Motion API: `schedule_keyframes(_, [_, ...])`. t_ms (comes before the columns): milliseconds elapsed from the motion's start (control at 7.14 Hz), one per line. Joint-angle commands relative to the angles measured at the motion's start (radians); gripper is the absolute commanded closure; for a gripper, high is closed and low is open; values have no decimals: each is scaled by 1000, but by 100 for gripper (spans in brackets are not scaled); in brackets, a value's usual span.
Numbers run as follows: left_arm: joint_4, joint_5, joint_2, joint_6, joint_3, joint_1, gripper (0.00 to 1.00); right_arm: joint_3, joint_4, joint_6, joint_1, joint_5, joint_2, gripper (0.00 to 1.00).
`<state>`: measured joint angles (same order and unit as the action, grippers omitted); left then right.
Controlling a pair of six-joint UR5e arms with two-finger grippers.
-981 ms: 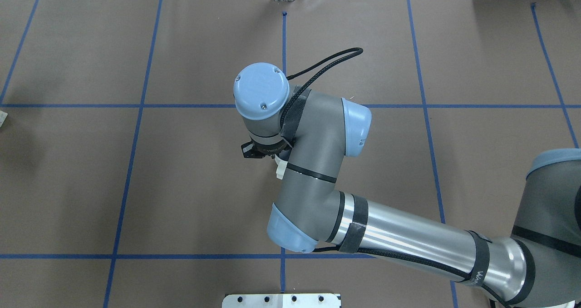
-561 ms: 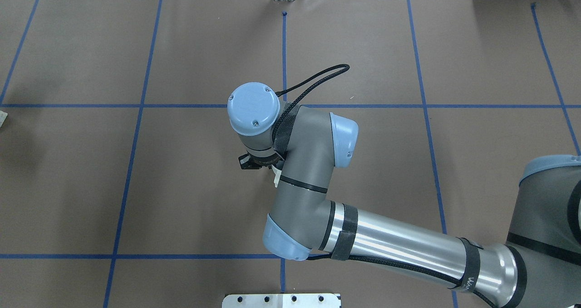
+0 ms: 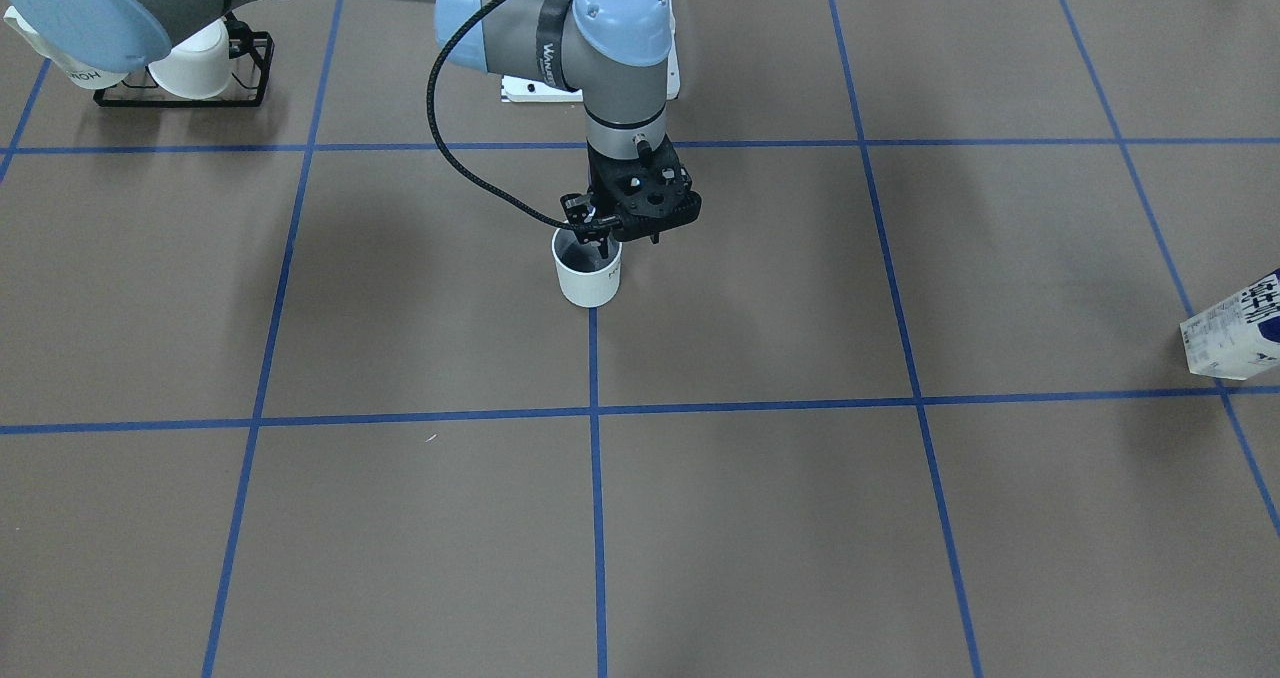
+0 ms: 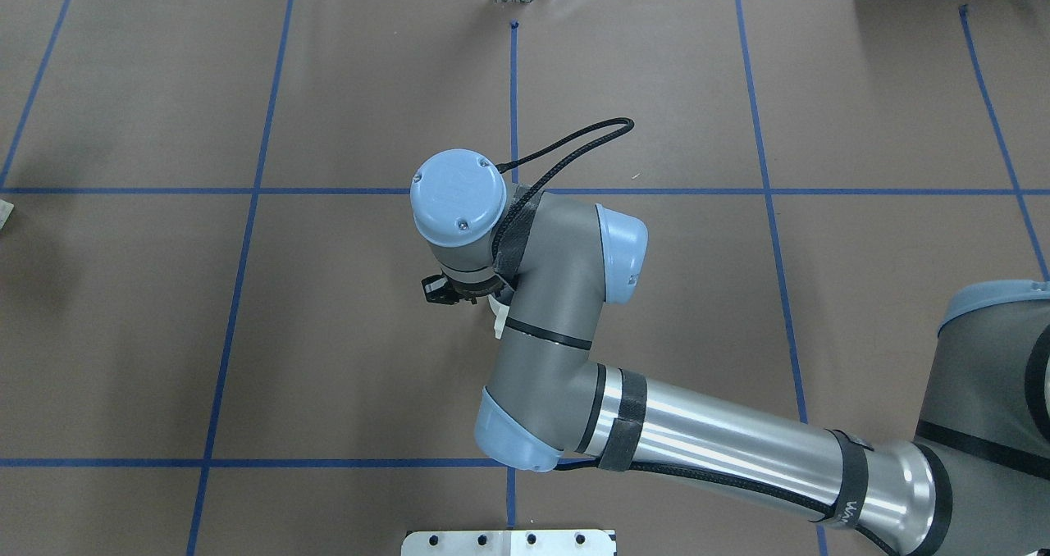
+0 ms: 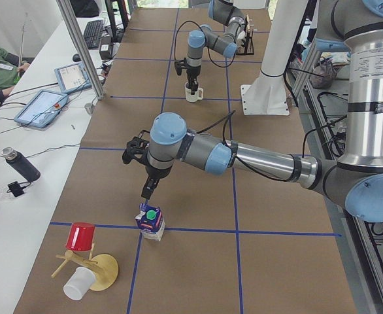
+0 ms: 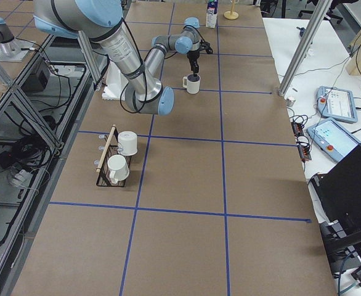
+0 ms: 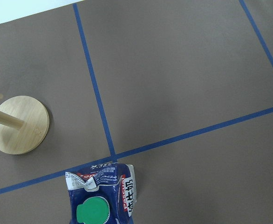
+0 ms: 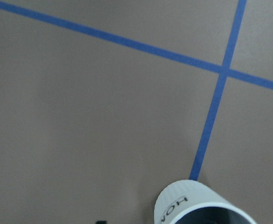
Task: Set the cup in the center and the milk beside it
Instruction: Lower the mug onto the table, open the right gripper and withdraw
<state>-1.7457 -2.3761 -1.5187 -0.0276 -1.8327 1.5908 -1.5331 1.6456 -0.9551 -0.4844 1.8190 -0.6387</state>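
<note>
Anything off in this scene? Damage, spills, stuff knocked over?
Only the milk carton: its top looks creased and crumpled around the green cap in the left wrist view. It stands upright. The cup is upright too; no spill shows.

Tabletop (image 3: 760, 288): matt brown paper, smooth, with slightly shinier blue tape (image 3: 594, 518) lines. Cup (image 3: 588, 283): smooth white with a soft sheen, ceramic or plastic, cannot tell; duller grey inside. Carton (image 7: 122, 186): coated printed card, glossy, top fold crumpled. Cap (image 7: 93, 212): matt green plastic. Right arm (image 4: 738, 441): shiny brushed metal tube, matt grey housings, smooth pale-blue plastic covers (image 4: 458, 193). Cable (image 4: 574, 142): black braided sleeve. Stand base (image 7: 19, 123): pale wood, smooth, matt. Red cup (image 5: 81, 235): glossy plastic.
</note>
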Motion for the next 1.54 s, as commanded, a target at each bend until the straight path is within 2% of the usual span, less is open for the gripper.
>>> schedule_keyframes(0, [0, 0, 0, -3, 13, 0, 1, -67, 5, 24, -150, 153, -4, 0])
schedule_keyframes(280, [0, 0, -3, -2, -5, 0, 1, -68, 5, 178, -392, 380, -66, 0])
schedule_keyframes(420, [-2, 0, -12, 2, -19, 0, 1, -115, 2, 306, -478, 425, -178, 0])
schedule_keyframes(561, [-2, 1, -24, 3, -22, 0, 1, -239, -12, 449, -527, 384, -384, 0])
schedule_keyframes(701, [-3, 0, -29, -3, -23, 0, 1, -257, -21, 608, -607, 344, -488, 0])
schedule_keyframes(1121, [-34, 1, -17, -12, -16, 0, 1, -252, -15, 948, -872, 378, -776, 0])
schedule_keyframes(1401, [-31, 1, -8, -14, -19, 0, 1, -262, -24, 1096, -962, 362, -1033, 0])
